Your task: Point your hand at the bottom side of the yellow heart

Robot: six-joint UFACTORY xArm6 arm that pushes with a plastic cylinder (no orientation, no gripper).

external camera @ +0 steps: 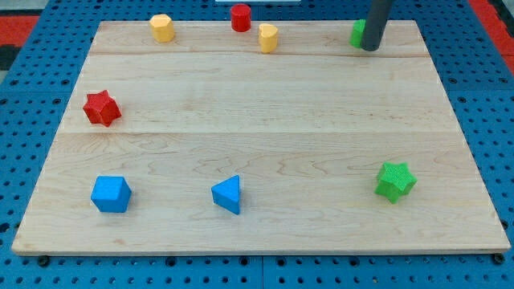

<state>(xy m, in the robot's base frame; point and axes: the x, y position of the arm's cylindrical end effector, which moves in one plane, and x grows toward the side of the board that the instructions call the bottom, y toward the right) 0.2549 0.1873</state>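
Observation:
The yellow heart (268, 38) sits near the view's top edge, a little right of centre. My tip (369, 49) rests on the board at the view's top right, well to the right of the heart and level with its lower part. The rod partly covers a green block (356, 34), which lies just to the left of my tip; its shape is hidden. A wide stretch of bare board lies between my tip and the heart.
A red cylinder (241, 17) stands just up and left of the heart. A yellow pentagon-like block (162, 27) is at the top left. A red star (102, 107) is at the left, with a blue cube (111, 194), a blue triangle (228, 193) and a green star (395, 181) along the bottom.

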